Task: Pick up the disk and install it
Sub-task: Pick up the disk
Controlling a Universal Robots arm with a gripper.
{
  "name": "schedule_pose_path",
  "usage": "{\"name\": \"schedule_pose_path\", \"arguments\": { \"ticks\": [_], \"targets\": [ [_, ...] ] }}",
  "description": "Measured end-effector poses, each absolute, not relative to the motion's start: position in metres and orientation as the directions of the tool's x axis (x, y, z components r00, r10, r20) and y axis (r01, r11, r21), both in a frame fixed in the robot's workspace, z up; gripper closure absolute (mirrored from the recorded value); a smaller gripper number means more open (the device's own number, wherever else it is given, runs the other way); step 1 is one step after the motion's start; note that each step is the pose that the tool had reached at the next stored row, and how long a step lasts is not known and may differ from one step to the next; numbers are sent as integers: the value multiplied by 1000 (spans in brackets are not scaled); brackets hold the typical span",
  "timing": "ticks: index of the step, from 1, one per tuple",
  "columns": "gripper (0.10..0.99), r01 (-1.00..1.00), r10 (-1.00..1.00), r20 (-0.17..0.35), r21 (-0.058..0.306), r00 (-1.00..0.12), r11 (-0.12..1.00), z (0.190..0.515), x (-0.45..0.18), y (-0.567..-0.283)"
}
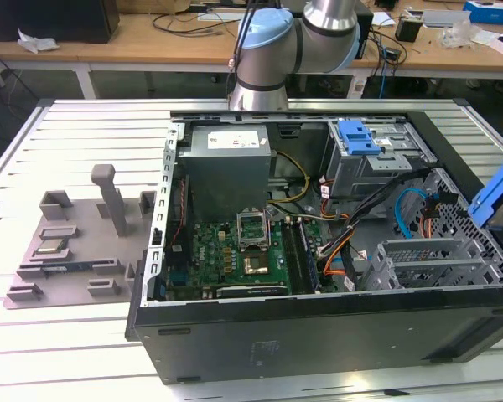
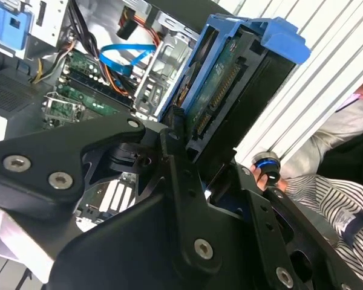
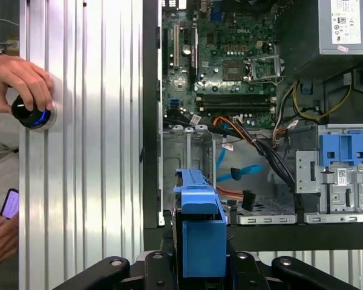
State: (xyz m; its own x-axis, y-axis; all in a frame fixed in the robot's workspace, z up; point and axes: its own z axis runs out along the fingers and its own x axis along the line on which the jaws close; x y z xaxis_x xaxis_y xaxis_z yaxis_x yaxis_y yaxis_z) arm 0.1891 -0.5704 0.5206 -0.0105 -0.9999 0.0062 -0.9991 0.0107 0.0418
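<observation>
A ribbed silver table (image 1: pixel 67 126) holds a big black computer case (image 1: pixel 277 335) lying on its side with the lid off. Closest to the wrist cameras, the black gripper (image 2: pixel 202 142) has its jaws squeezed tight on the disk (image 2: pixel 224 84), one jaw on each flat side. The disk stands on its edge, tilted, with its blue rails around it and its row of plug pins showing. It hangs just outside the case wall, near a bare metal cage (image 3: pixel 187 151).

Past the cage, a blue cable (image 3: pixel 242 172), orange cables (image 3: pixel 230 127) and a thick bunch of black cables (image 3: pixel 272 157) cross the inside of the case. A blue plastic tab (image 3: pixel 345 148) sits on the metal bay beside them. Farther in lie the green board (image 3: pixel 230 54) and a large grey box (image 3: pixel 327 36) with a white sticker.

Out on the table, well apart from the case, a person's hand (image 3: pixel 21 78) rests on a round black knob (image 3: pixel 31 115). On the exterior view's left stands a grey plastic rack (image 1: pixel 75 243). The arm (image 1: pixel 272 42) rises behind the case, with wooden desks (image 1: pixel 151 38) beyond.
</observation>
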Motion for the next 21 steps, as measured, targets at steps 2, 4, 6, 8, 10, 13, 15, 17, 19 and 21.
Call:
{"name": "schedule_pose_path", "arguments": {
  "ticks": [2,4,6,8,10,13,15,17,19,21],
  "targets": [
    [722,-999,-1000,6,42,-11,11,520,189,-574],
    [722,-999,-1000,6,42,-11,11,520,188,-578],
    [722,-999,-1000,6,42,-11,11,519,187,-583],
    [722,-999,-1000,6,42,-11,11,518,186,-586],
    [722,-999,-1000,-3,42,-12,12,518,185,-586],
    [722,-999,-998,-58,40,-19,17,506,167,-578],
    [722,-999,-998,-58,40,-19,17,504,167,-577],
    [722,-999,-998,-57,40,-19,17,501,167,-576],
    [722,-999,-998,-57,40,-19,17,498,167,-576],
    [722,-999,-998,-57,40,-20,17,495,167,-576]
  ]
}}
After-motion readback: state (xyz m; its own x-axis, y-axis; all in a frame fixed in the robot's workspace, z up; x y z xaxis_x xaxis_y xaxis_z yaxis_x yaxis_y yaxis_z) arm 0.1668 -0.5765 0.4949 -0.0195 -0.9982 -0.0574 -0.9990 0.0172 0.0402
